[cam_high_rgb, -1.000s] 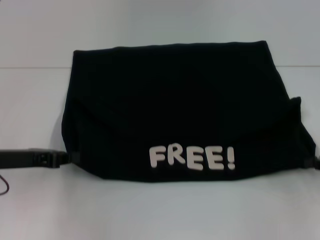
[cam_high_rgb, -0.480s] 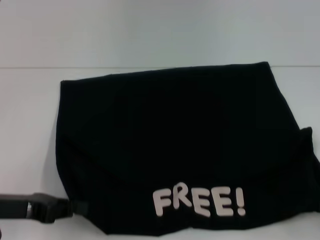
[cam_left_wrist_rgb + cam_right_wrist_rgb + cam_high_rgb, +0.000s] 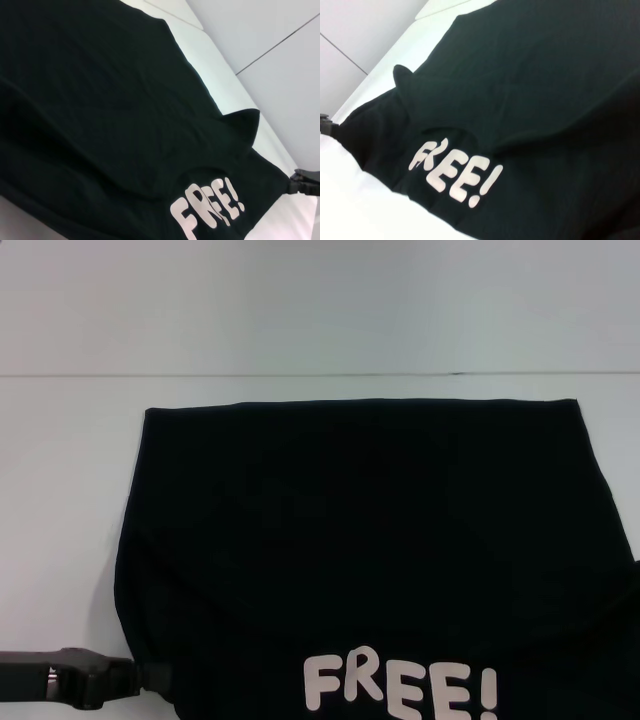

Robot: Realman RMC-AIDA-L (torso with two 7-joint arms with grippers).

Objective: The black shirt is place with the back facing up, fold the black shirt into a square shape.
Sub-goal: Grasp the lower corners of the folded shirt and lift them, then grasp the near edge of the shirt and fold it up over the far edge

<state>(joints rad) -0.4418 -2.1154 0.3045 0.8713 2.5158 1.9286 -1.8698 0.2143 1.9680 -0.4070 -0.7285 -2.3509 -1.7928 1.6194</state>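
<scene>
a: where do we see the black shirt (image 3: 360,540)?
b: spread on the white table (image 3: 60,490), white "free!" print (image 3: 400,687) at its near edge.
a: the jaws?
b: our left gripper (image 3: 135,678) touches its near-left hem; both grippers' jaws are closed.

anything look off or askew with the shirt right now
Yes: the black shirt shows white "FREE!" lettering at its near edge, so a printed side faces up. The left end effector is at its near left corner.
</scene>
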